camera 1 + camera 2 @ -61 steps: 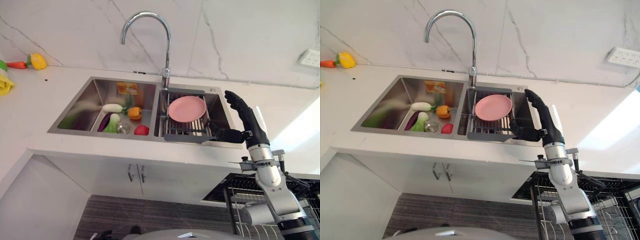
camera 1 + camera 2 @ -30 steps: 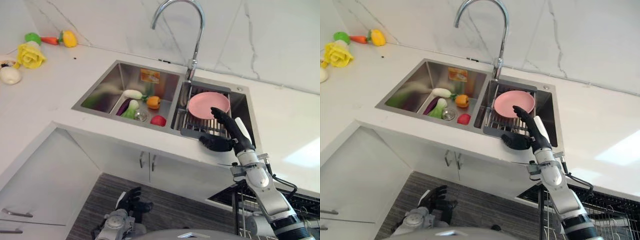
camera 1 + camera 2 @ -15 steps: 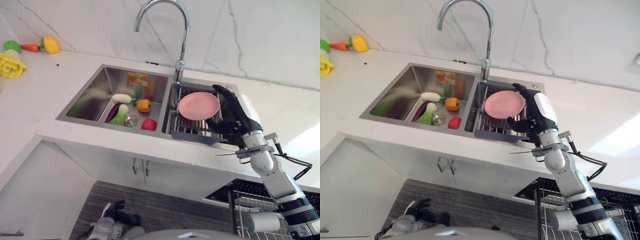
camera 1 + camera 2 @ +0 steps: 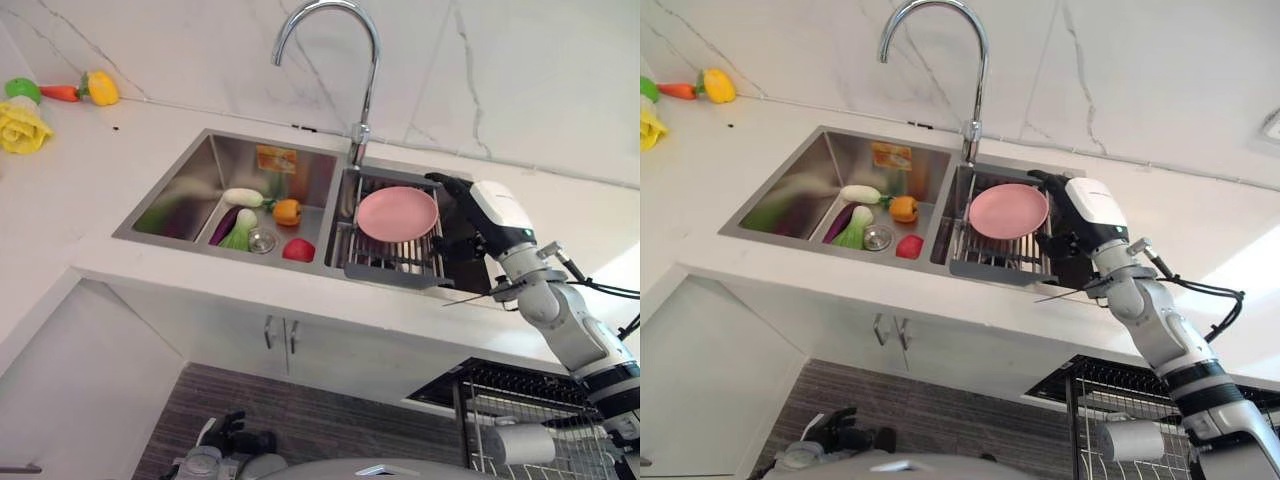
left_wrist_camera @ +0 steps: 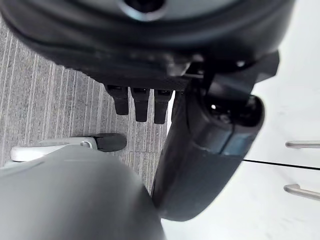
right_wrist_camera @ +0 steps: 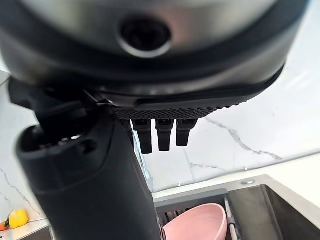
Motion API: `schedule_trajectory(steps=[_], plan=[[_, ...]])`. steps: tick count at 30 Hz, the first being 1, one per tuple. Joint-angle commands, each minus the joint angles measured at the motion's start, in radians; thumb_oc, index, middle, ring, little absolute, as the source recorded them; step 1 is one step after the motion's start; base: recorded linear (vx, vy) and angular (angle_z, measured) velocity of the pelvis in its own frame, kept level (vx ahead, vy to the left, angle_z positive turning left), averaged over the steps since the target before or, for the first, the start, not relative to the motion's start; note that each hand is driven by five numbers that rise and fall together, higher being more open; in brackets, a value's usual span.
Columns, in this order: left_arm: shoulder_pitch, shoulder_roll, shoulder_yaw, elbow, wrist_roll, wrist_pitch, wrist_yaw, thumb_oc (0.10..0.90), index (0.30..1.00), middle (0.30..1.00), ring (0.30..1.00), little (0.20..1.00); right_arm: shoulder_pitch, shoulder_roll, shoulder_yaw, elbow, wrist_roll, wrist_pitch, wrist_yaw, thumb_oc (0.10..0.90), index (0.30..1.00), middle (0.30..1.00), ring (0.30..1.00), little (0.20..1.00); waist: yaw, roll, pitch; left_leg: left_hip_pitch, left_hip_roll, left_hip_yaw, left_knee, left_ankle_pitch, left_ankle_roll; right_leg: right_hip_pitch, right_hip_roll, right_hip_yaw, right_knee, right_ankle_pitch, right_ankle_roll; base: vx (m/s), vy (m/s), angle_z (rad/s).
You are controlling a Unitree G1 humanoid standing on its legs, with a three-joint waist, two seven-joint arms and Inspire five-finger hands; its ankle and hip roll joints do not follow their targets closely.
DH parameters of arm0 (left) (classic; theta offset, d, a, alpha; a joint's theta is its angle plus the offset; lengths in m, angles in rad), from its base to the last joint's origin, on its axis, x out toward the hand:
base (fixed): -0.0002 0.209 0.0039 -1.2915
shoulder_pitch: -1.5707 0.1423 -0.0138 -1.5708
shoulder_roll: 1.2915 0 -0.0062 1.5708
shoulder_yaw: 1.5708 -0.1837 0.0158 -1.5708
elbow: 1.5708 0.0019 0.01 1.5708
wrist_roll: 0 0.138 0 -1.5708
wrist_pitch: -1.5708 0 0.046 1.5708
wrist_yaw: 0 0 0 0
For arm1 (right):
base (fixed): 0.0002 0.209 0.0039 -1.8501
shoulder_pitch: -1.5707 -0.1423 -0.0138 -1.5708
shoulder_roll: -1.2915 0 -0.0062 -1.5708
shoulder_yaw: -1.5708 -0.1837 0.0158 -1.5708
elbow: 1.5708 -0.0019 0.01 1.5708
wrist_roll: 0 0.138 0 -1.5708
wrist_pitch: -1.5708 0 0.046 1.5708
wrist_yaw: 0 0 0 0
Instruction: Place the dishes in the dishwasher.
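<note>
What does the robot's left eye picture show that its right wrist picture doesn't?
Left eye view alone: toy vegetables in the left basin of the steel sink, and the wire dishwasher rack below the counter.

Right wrist view alone: the right hand from very close, fingers straight.

Both: the round pink plate on the sink's drying rack, the steel faucet, and the white marble wall.

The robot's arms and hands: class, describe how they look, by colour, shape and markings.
The right arm is silver-grey and rounded, with a black band near its lower end. Its right hand is dark with a white cover on the back. In the wrist views both hands are black, with stubby fingers in a row beside a thick thumb. The left hand is dark too.
</note>
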Motion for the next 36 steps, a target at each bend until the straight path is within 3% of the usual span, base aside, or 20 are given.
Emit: schedule_trajectory(steps=[1,10,23,29,36], plan=[[0.043,-0.039,-0.09,0.108,0.018,0.022,-0.019,0.8,0.9,0.9,0.9,0.9,-0.154,-0.053,-0.041,-0.012,-0.01,-0.016,-0.056,0.8,0.9,0.9,0.9,0.9,0.073,0.023,-0.006,0.074,-0.022,0.019,0.009,-0.13,0.037,-0.033,-0.054,0.025,0.013,0.013,0.082,0.0,0.026,0.07],[0.052,-0.037,-0.114,0.1,0.016,0.015,-0.024,0.8,0.9,0.9,0.9,0.9,-0.188,-0.044,0.027,0.183,-0.068,0.013,-0.078,0.8,0.9,0.9,0.9,0.9,0.1,0.018,0.003,0.057,-0.036,-0.007,0.009,-0.127,0.042,-0.033,-0.068,0.0,0.013,0.017,0.088,0.0,0.02,0.07],[0.039,-0.025,-0.148,0.066,0.037,0.002,-0.01,0.8,0.9,0.9,0.9,0.9,-0.263,-0.062,0.081,0.287,-0.193,0.052,-0.161,0.8,0.9,0.9,0.9,0.9,0.121,0.021,0.022,0.013,-0.061,-0.042,0.009,-0.114,0.048,-0.052,-0.091,-0.037,0.013,0.029,0.1,-0.01,0.013,0.09],[0.032,-0.012,-0.19,0.037,0.067,-0.007,0.004,0.8,0.9,0.9,0.9,0.9,-0.306,-0.061,0.109,0.357,-0.237,0.086,-0.209,0.8,0.9,0.9,0.9,0.9,0.138,0.024,0.032,-0.014,-0.071,-0.068,0.009,-0.105,0.046,-0.057,-0.101,-0.064,0.013,0.031,0.103,-0.02,0.004,0.17],[0.006,0.029,-0.305,-0.035,0.174,-0.033,0.023,0.8,0.9,0.9,0.9,0.9,-0.404,-0.028,0.158,0.496,-0.241,0.125,-0.284,0.8,0.9,0.9,0.9,0.9,0.168,0.023,0.058,-0.055,-0.077,-0.096,0.009,-0.09,0.043,-0.076,-0.109,-0.091,0.013,0.035,0.107,-0.03,-0.004,0.15]])
